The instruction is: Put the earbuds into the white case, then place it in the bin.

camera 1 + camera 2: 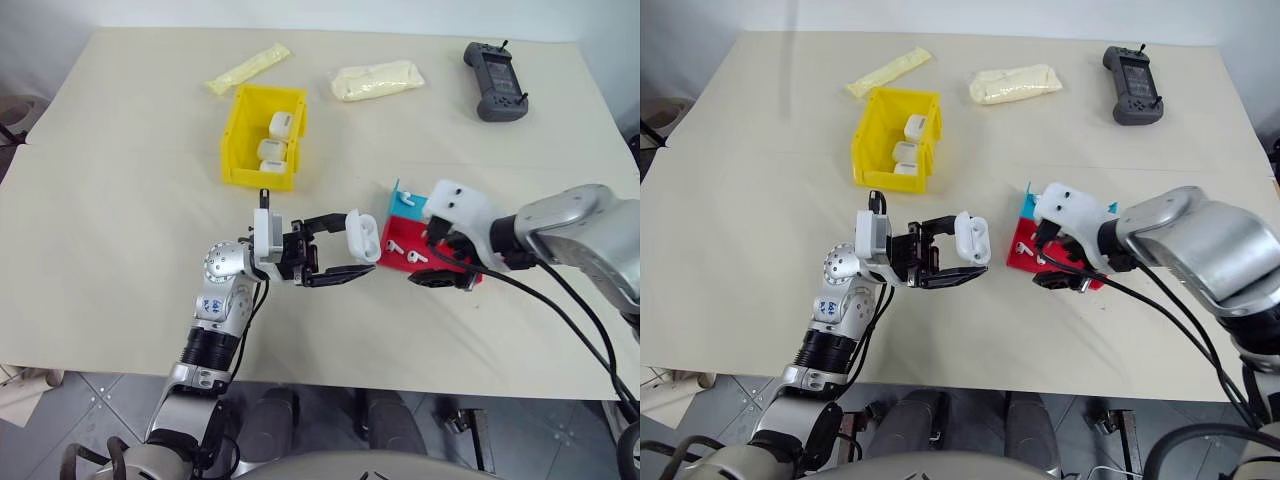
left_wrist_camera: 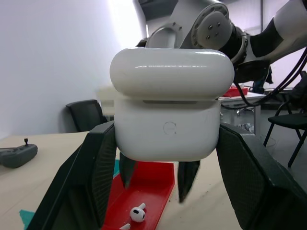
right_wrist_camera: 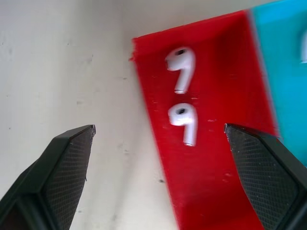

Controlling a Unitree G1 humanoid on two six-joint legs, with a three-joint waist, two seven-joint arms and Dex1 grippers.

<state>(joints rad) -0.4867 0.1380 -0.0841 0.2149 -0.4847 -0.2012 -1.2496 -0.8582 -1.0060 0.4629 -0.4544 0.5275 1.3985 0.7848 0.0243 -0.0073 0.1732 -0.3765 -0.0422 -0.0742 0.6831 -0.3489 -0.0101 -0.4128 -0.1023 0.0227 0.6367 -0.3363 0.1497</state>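
My left gripper is shut on the white case, holding it above the table's middle with its lid flipped open. The left wrist view shows the case clamped between both black fingers. Just to the right lies a shallow red tray with two earbuds in it. My right gripper hangs over that tray, pointing down. In the right wrist view it is open, and the two earbuds lie one behind the other on the red floor between the fingers. The yellow bin stands further back, left of centre.
Several white cases lie in the bin. A blue tray adjoins the red one. Two pale plastic packets lie at the back, and a black controller rests at the back right.
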